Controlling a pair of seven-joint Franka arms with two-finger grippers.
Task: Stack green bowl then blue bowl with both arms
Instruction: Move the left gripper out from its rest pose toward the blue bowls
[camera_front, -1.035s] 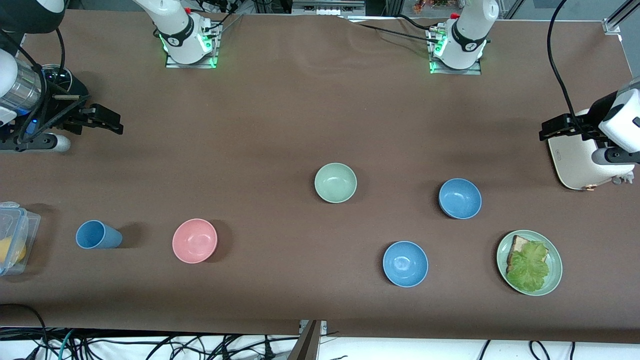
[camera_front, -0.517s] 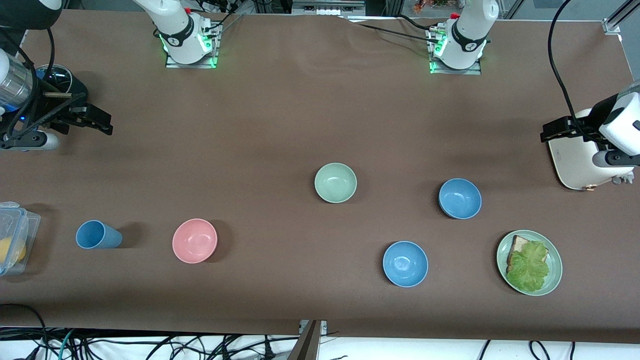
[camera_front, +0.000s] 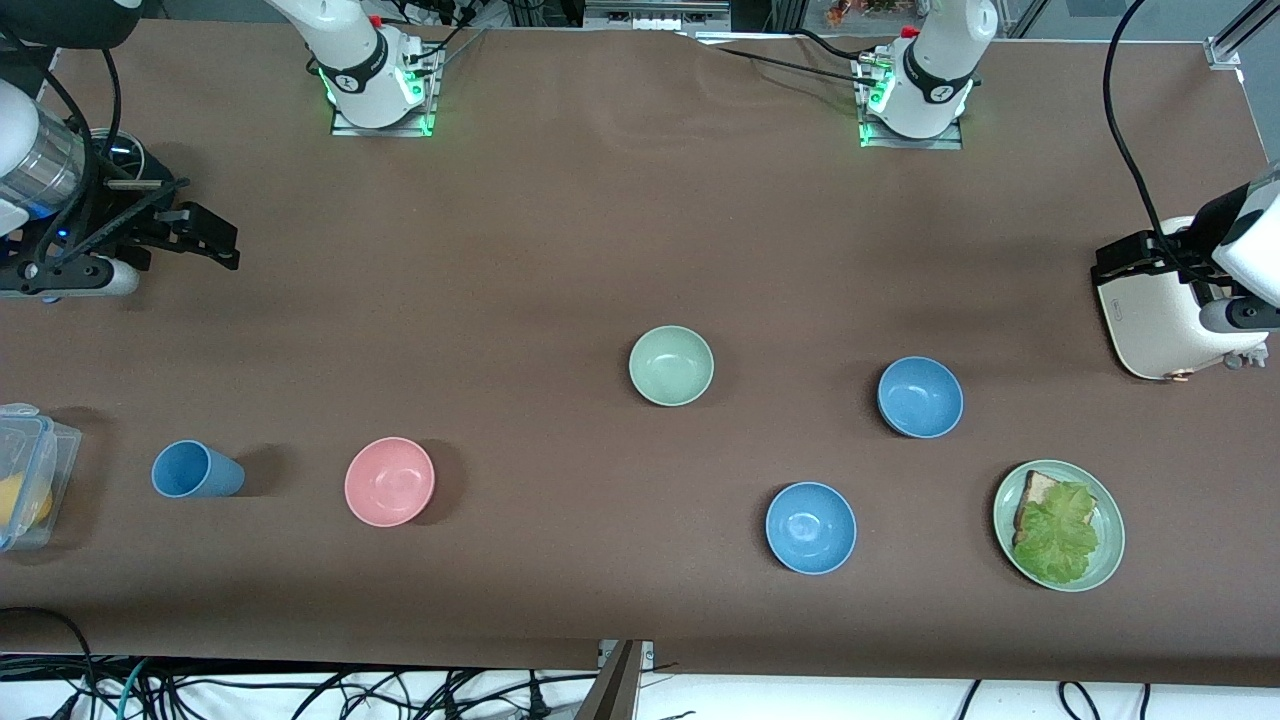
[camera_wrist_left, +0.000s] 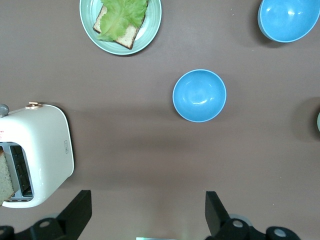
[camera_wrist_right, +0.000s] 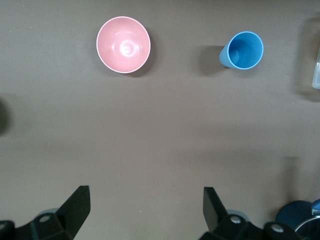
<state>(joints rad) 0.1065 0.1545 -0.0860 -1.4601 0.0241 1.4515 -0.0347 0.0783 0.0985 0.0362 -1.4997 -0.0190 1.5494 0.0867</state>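
The pale green bowl (camera_front: 671, 365) sits upright near the table's middle. The matte blue bowl (camera_front: 920, 397) stands toward the left arm's end of the table and also shows in the left wrist view (camera_wrist_left: 199, 95). Both bowls are empty and apart from each other. My left gripper (camera_front: 1112, 262) is open and empty, up in the air by the white toaster (camera_front: 1165, 310); its fingers are wide apart in the left wrist view (camera_wrist_left: 147, 202). My right gripper (camera_front: 215, 240) is open and empty above bare cloth at the right arm's end, fingers spread in the right wrist view (camera_wrist_right: 145, 200).
A brighter, glossy blue bowl (camera_front: 810, 527) and a green plate (camera_front: 1108, 520) with bread and lettuce lie nearer the front camera. A pink bowl (camera_front: 389, 481), a blue cup (camera_front: 195, 470) and a clear plastic box (camera_front: 25, 475) lie toward the right arm's end.
Both grippers have shifted only slightly at their ends of the table and stay open. The bowls have not moved.
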